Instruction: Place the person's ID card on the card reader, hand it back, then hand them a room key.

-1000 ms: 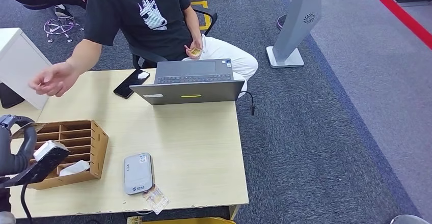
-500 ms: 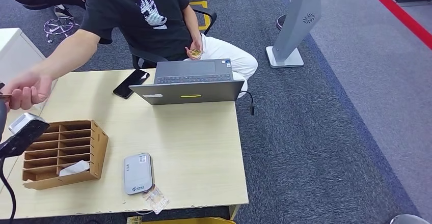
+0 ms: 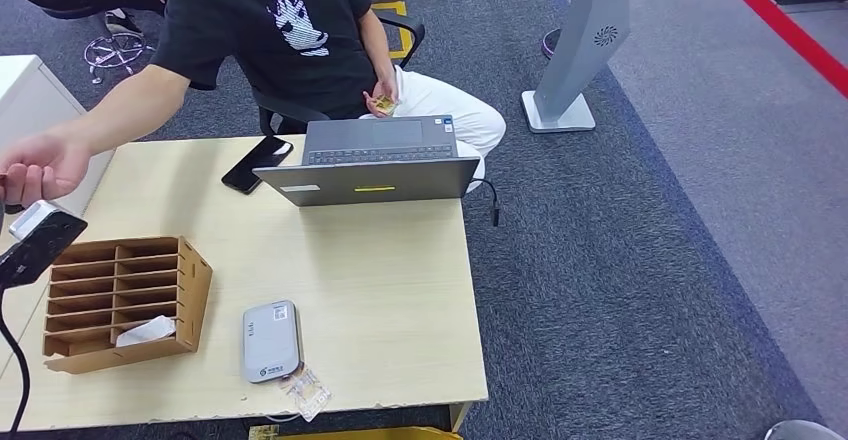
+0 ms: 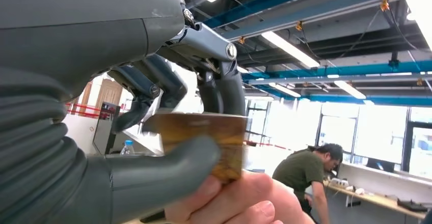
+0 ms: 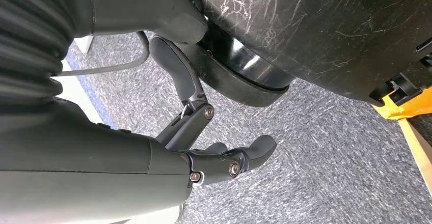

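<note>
You have a light wooden table [image 3: 350, 260] standing on grey carpet [image 3: 640, 260]. At its far edge sits an open laptop [image 3: 372, 160], screen tilted away from you, with a black phone [image 3: 257, 164] just beside it on the left. Toward the near left stands a cardboard organizer [image 3: 125, 300] of open slots — one slot holds something white. Just right of it lies the grey card reader [image 3: 271, 340], flat, and a small clear packet [image 3: 307, 392] lies at the near edge, touching the reader's corner.

Amber-brown card [image 4: 204, 132], grey card reader [image 3: 270, 340], tan organizer [image 3: 125, 300], pale wooden table [image 3: 380, 290].
</note>
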`<state>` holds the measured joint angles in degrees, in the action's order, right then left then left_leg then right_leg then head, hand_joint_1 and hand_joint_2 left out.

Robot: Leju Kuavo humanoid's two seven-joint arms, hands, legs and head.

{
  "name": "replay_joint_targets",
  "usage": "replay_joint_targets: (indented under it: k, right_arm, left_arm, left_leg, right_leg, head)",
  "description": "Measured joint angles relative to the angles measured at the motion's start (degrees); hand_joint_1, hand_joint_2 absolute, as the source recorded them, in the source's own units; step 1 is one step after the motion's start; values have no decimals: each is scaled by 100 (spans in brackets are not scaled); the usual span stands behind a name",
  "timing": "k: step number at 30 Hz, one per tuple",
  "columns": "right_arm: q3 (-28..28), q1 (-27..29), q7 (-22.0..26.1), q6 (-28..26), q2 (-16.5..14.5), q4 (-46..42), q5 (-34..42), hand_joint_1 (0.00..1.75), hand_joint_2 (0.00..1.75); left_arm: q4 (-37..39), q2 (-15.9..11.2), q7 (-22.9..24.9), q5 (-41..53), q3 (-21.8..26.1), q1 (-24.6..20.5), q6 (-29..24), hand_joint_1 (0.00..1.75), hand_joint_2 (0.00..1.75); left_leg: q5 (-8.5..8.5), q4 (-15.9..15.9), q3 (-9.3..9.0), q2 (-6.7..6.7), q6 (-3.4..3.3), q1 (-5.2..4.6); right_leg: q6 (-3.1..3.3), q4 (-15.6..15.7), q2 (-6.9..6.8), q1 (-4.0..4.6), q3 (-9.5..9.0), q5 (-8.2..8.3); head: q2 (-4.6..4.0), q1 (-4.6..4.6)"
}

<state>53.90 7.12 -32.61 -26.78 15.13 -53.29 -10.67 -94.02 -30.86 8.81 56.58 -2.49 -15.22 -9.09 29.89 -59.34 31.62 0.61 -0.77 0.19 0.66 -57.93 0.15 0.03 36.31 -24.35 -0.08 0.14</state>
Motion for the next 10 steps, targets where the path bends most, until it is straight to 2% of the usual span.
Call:
replay_joint_targets:
  k: [10]
  right_arm:
    - [-65,23,-48,25,-14,-5,-92,0,175]
  left_arm:
    - [8,178,-2,-216,-1,19,-75,0,175]
  left_leg:
    - [0,0,2,-1,0,0]
  right_leg:
    - [0,1,-1,0,0,-1]
  head:
    - [-1,-1]
